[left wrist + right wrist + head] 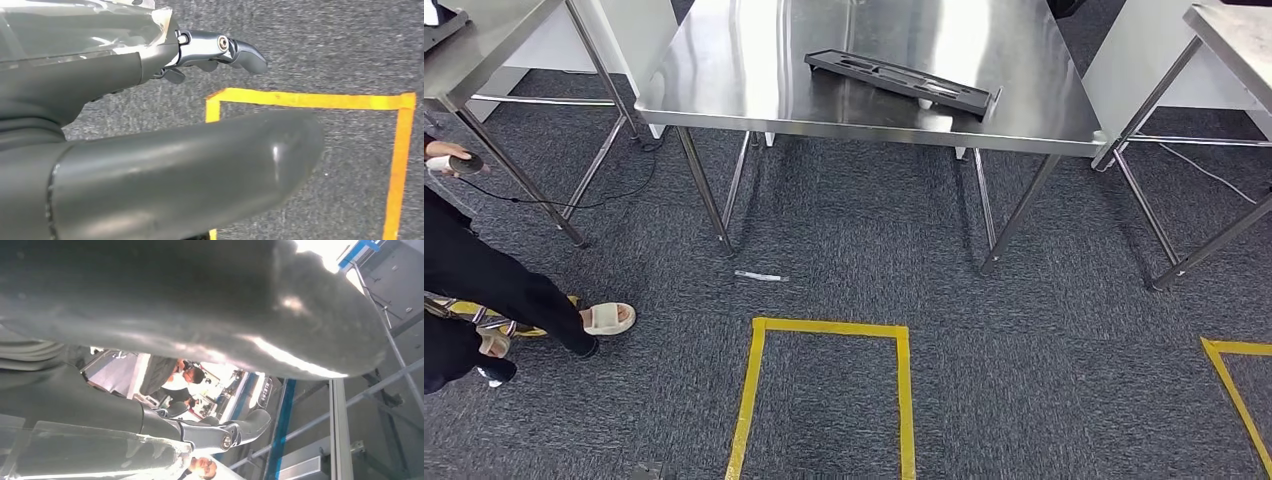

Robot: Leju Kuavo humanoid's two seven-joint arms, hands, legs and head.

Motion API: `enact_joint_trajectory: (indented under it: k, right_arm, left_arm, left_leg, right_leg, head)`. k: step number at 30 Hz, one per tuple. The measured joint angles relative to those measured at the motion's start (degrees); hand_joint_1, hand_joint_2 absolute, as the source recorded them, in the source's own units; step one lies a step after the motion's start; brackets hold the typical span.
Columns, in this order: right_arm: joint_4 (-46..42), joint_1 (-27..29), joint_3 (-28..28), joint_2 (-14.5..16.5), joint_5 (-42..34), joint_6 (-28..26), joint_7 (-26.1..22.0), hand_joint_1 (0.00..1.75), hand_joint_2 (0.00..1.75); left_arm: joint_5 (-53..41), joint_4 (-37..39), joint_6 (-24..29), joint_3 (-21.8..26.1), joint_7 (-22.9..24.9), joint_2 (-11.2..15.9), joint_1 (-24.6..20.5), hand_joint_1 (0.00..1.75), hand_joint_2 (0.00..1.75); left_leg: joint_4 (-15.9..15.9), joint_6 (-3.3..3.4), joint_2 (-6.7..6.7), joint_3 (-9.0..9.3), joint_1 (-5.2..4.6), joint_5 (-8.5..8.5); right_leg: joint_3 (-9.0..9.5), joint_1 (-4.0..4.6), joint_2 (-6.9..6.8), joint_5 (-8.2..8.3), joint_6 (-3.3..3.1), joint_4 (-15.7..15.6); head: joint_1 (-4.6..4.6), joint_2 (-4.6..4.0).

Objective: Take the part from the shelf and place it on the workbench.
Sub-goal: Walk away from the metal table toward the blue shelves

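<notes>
The part, a long flat black tray with moulded recesses, lies at an angle on the steel workbench straight ahead, toward its right half. My left hand hangs over grey carpet, its thick thumb and darker fingers apart with nothing between them. My right hand points upward toward people and a metal frame; its thumb and fingers are spread and hold nothing.
A yellow tape rectangle marks the carpet before the workbench, with another at the right. Steel tables stand at the left and right. A person stands at the left. A small white item lies on the floor.
</notes>
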Motion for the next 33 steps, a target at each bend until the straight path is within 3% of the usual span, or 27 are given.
enact_joint_trajectory:
  k: [1, 2, 4, 5, 6, 9, 10, 11, 12, 14, 16, 17, 18, 20, 22, 23, 25, 26, 28, 29, 31, 32, 33]
  right_arm:
    - [0.1, -0.1, 0.3, -0.2, 0.0, -0.2, 0.0, 0.00, 0.00]
    - [0.1, -0.2, 0.6, -0.4, 0.1, -0.4, 0.0, 0.00, 0.00]
    - [0.4, -0.3, 1.3, -1.0, 0.1, -1.0, 0.2, 0.00, 0.00]
    - [0.5, -0.3, 1.7, -1.3, 0.1, -1.2, 0.2, 0.00, 0.00]
    - [0.7, -0.3, 2.0, -1.5, 0.1, -1.4, 0.3, 0.00, 0.00]
    - [1.2, -0.3, 3.0, -2.0, 0.1, -1.8, 0.3, 0.00, 0.00]
    - [1.3, -0.3, 3.3, -2.1, 0.1, -2.0, 0.3, 0.00, 0.00]
    - [1.5, -0.3, 3.6, -2.3, 0.1, -2.2, 0.3, 0.00, 0.00]
    - [1.7, -0.3, 3.9, -2.4, 0.1, -2.3, 0.4, 0.00, 0.00]
    - [2.1, -0.3, 4.2, -2.8, 0.1, -2.7, 0.4, 0.00, 0.00]
    - [2.3, -0.2, 4.4, -3.1, 0.1, -3.1, 0.5, 0.00, 0.00]
    - [2.4, -0.2, 4.4, -3.3, 0.1, -3.2, 0.5, 0.00, 0.00]
    - [2.4, -0.2, 4.5, -3.4, 0.1, -3.3, 0.5, 0.00, 0.00]
    - [2.5, -0.1, 4.6, -3.8, 0.0, -3.5, 0.6, 0.00, 0.00]
    - [2.6, 0.2, 4.7, -4.1, -0.2, -3.5, 0.6, 0.00, 0.00]
    - [2.7, 0.4, 4.8, -4.3, -0.4, -3.6, 0.6, 0.00, 0.00]
    - [2.9, 0.5, 4.9, -4.6, -0.9, -3.6, 0.6, 0.00, 0.00]
    - [3.0, 0.6, 5.0, -4.7, -1.1, -3.7, 0.6, 0.00, 0.00]
    - [3.3, 0.7, 5.0, -5.0, -1.4, -3.8, 0.6, 0.00, 0.00]
    - [3.3, 0.8, 5.0, -5.1, -1.6, -3.8, 0.6, 0.00, 0.00]
    - [3.3, 0.8, 5.2, -5.5, -1.8, -4.0, 0.6, 0.00, 0.00]
    - [3.4, 0.8, 5.3, -5.7, -1.9, -4.1, 0.6, 0.00, 0.00]
    - [3.4, 0.8, 5.3, -5.9, -2.0, -4.3, 0.5, 0.00, 0.00]
  left_arm:
    - [-0.1, -0.1, 0.0, 0.3, -0.1, -0.1, 0.0, 0.00, 0.00]
    - [-0.1, -0.2, 0.0, 0.6, -0.2, -0.1, 0.1, 0.00, 0.00]
    - [-0.2, -0.2, -0.1, 1.2, -0.4, -0.1, 0.2, 0.00, 0.00]
    - [-0.3, -0.2, -0.1, 1.5, -0.5, -0.1, 0.3, 0.00, 0.00]
    - [-0.3, -0.2, -0.1, 1.8, -0.5, -0.1, 0.5, 0.00, 0.00]
    - [-0.3, -0.2, -0.2, 2.6, -0.8, 0.0, 0.9, 0.00, 0.00]
    - [-0.3, -0.2, -0.2, 2.7, -0.9, 0.0, 0.9, 0.00, 0.00]
    - [-0.3, -0.2, -0.2, 2.9, -1.0, 0.0, 0.9, 0.00, 0.00]
    - [-0.3, -0.2, -0.3, 3.0, -1.1, 0.0, 1.0, 0.00, 0.00]
    - [-0.5, -0.2, -0.3, 3.2, -1.4, 0.0, 1.0, 0.00, 0.00]
    - [-0.7, -0.2, -0.4, 3.4, -1.5, 0.0, 1.0, 0.00, 0.00]
    - [-0.7, -0.2, -0.4, 3.6, -1.6, 0.0, 1.0, 0.00, 0.00]
    - [-0.7, -0.2, -0.5, 3.7, -1.7, 0.0, 1.0, 0.00, 0.00]
    - [-0.8, -0.2, -0.6, 3.8, -1.7, -0.1, 1.2, 0.00, 0.00]
    - [-0.8, -0.1, -0.7, 3.9, -1.7, 0.0, 1.2, 0.00, 0.00]
    - [-0.8, -0.1, -0.7, 3.9, -1.7, 0.0, 1.2, 0.00, 0.00]
    - [-0.9, -0.1, -0.9, 3.9, -1.8, 0.0, 1.2, 0.00, 0.00]
    - [-0.9, 0.0, -1.0, 3.9, -1.8, 0.0, 1.2, 0.00, 0.00]
    - [-1.0, 0.2, -1.1, 4.0, -1.9, 0.0, 1.2, 0.00, 0.00]
    - [-1.0, 0.3, -1.2, 4.0, -1.9, 0.0, 1.2, 0.00, 0.00]
    - [-1.0, 0.4, -1.3, 4.0, -2.1, 0.0, 1.2, 0.00, 0.00]
    - [-1.0, 0.5, -1.4, 4.0, -2.3, 0.1, 1.1, 0.00, 0.00]
    - [-1.0, 0.7, -1.5, 4.0, -2.6, 0.1, 1.1, 0.00, 0.00]
  left_leg:
    - [-0.1, -0.45, 0.01, -0.92, -0.07, 1.30]
    - [-0.3, -0.78, -0.01, -0.95, -0.11, 2.00]
    - [-0.8, -1.41, -0.02, -0.96, -0.03, 3.25]
    - [-0.6, -1.66, -0.06, -1.21, 0.06, 2.77]
    - [0.5, -1.87, -0.11, -1.59, 0.14, 0.92]
    - [9.4, -2.20, -0.20, -3.01, 0.24, -8.52]
    - [12.9, -2.28, -0.21, -3.16, 0.25, -10.06]
    - [15.5, -2.34, -0.20, -2.87, 0.27, -10.19]
    - [16.7, -2.36, -0.19, -1.97, 0.29, -9.21]
    - [12.8, -2.24, -0.18, 2.63, 0.37, -6.36]
    - [5.0, -2.06, -0.24, 8.49, 0.29, -7.01]
    - [2.1, -1.97, -0.27, 10.20, 0.14, -7.99]
    - [0.5, -1.83, -0.31, 10.87, -0.10, -8.80]
    - [-0.2, -0.99, -0.18, 10.08, -0.33, -8.42]
    - [-0.5, 0.27, 0.08, 8.67, -0.27, -7.24]
    - [-0.5, 0.68, 0.22, 7.85, -0.23, -6.56]
    - [-0.5, 0.96, 0.40, 6.00, -0.32, -5.13]
    - [-0.5, 0.92, 0.50, 4.99, -0.37, -4.35]
    - [-0.4, 0.76, 0.67, 3.19, -0.39, -2.79]
    - [-0.4, 0.61, 0.72, 2.34, -0.39, -1.99]
    - [-0.3, 0.12, 0.72, 1.10, -0.50, -0.53]
    - [-0.3, -0.20, 0.71, 0.74, -0.59, 0.17]
    - [-0.4, -0.50, 0.72, 0.53, -0.67, 0.85]
  right_leg:
    - [4.00, 0.21, 0.08, 0.79, 0.14, -5.1]
    - [5.50, 0.46, 0.15, 0.11, -0.34, -7.7]
    - [5.12, 0.52, 0.14, 0.38, -1.16, -8.5]
    - [4.53, 0.33, 0.04, 1.03, -1.59, -8.4]
    - [3.83, 0.11, -0.08, 1.74, -2.20, -8.3]
    - [1.51, 0.14, -0.39, 3.84, -3.46, -8.2]
    - [0.57, 0.27, -0.50, 4.50, -3.50, -8.0]
    - [-0.43, 0.36, -0.59, 5.11, -3.45, -7.7]
    - [-1.48, 0.43, -0.67, 5.68, -3.32, -7.3]
    - [-3.55, 0.39, -0.69, 6.49, -2.86, -6.0]
    - [-5.36, 0.51, -0.72, 7.03, -2.28, -4.6]
    - [-5.91, 0.59, -0.77, 7.32, -1.88, -4.2]
    - [-6.36, 0.64, -0.83, 7.71, -1.45, -3.9]
    - [-7.05, 0.50, -0.82, 8.34, -0.63, -3.6]
    - [-8.30, 0.32, -0.59, 6.35, -0.62, -1.8]
    - [-9.18, 0.21, -0.46, 3.93, -0.92, 0.7]
    - [-10.69, 0.20, -0.28, -0.77, -1.34, 7.4]
    - [-10.85, 0.20, -0.23, -1.75, -1.17, 10.4]
    - [-9.07, 0.20, -0.17, 0.01, -0.10, 11.8]
    - [-6.72, 0.20, -0.15, 1.58, 0.42, 9.6]
    - [0.21, 0.32, -0.03, 2.50, 0.50, 0.7]
    - [3.21, 0.46, 0.05, 1.80, 0.09, -3.9]
    - [5.02, 0.64, 0.14, 0.92, -0.35, -7.0]
  head:
    - [-0.09, 0.00]
    - [-0.14, 0.00]
    - [-0.30, 0.00]
    - [-0.34, 0.00]
    - [-0.43, 0.00]
    - [-0.66, 0.00]
    - [-0.69, 0.00]
    - [-0.69, 0.00]
    - [-0.70, 0.00]
    - [-0.72, 0.00]
    - [-0.68, 0.00]
    - [-0.64, 0.00]
    - [-0.61, 0.00]
    - [-0.58, 0.00]
    - [-0.43, 0.00]
    - [-0.32, 0.00]
    - [-0.03, 0.00]
    - [-0.02, 0.00]
    - [-0.02, 0.00]
    - [-0.02, 0.00]
    - [-0.02, 0.00]
    - [-0.05, 0.00]
    - [-0.09, 0.00]
